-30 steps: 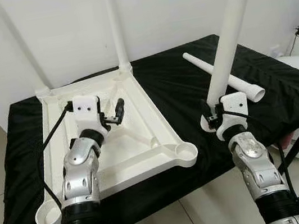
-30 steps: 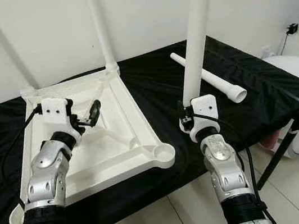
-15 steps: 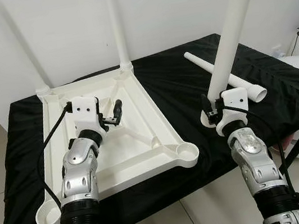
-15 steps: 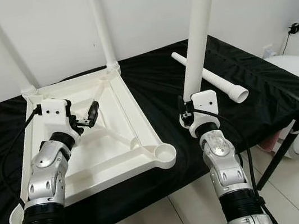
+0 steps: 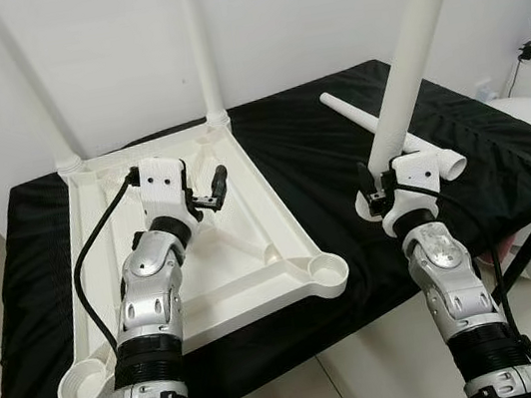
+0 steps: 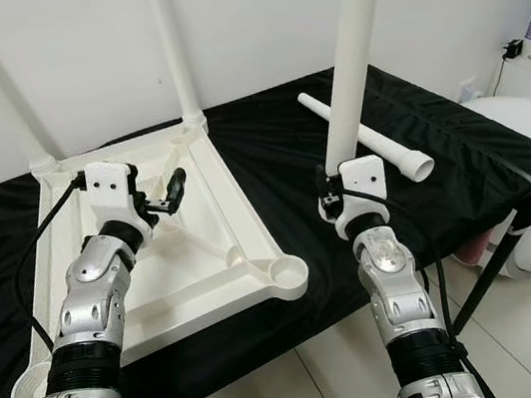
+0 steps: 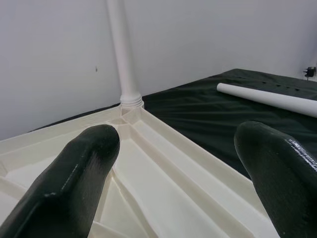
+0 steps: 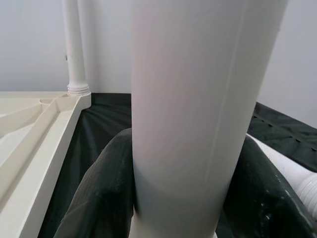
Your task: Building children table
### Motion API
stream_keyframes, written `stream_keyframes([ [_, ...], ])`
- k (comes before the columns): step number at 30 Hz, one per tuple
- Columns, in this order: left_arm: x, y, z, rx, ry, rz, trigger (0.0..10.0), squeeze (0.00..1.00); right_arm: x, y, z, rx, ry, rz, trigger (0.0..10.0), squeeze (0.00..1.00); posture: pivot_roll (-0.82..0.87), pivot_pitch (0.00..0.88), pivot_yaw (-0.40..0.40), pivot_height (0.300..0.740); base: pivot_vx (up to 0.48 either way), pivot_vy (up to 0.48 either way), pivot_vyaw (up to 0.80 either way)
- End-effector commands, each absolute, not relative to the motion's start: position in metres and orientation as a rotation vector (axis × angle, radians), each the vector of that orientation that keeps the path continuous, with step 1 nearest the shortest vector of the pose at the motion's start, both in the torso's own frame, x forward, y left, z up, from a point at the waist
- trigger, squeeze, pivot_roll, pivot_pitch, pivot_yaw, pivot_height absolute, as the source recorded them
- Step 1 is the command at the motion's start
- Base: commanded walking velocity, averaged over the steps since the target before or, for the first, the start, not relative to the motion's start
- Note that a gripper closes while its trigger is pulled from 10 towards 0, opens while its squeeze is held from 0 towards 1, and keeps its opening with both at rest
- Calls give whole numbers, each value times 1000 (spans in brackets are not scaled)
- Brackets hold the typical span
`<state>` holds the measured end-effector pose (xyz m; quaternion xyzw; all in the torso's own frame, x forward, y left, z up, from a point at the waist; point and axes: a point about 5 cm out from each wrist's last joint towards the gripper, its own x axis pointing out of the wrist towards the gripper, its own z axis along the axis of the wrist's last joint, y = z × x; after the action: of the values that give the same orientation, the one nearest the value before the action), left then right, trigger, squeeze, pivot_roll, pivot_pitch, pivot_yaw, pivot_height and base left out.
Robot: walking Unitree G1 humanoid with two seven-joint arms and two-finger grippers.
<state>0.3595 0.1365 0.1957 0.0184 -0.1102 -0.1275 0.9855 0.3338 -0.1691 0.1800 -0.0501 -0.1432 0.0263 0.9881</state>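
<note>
We see the upside-down tabletop [image 5: 204, 259] lying on the black-covered worktop [image 5: 300, 163], w/ two legs [image 5: 202, 47] already standing in its far corners. Our right hand [image 5: 379, 198] is clamped round a third leg [image 5: 411, 34], held upright just right of the tabletop. Left hand [image 5: 215, 189] hovers over the tabletop, fingers [image 7: 74, 178] spread wide, holding nothing. A spare leg [image 5: 392, 134] lies on the cloth.
</note>
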Motion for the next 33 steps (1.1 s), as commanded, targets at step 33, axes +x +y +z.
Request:
stream_keyframes([
  [33,330,128,171,73,-182,-143,10000,0,316,-173,171,-123,-271,59,10000,0,-117,0,80,740,0,0,0],
])
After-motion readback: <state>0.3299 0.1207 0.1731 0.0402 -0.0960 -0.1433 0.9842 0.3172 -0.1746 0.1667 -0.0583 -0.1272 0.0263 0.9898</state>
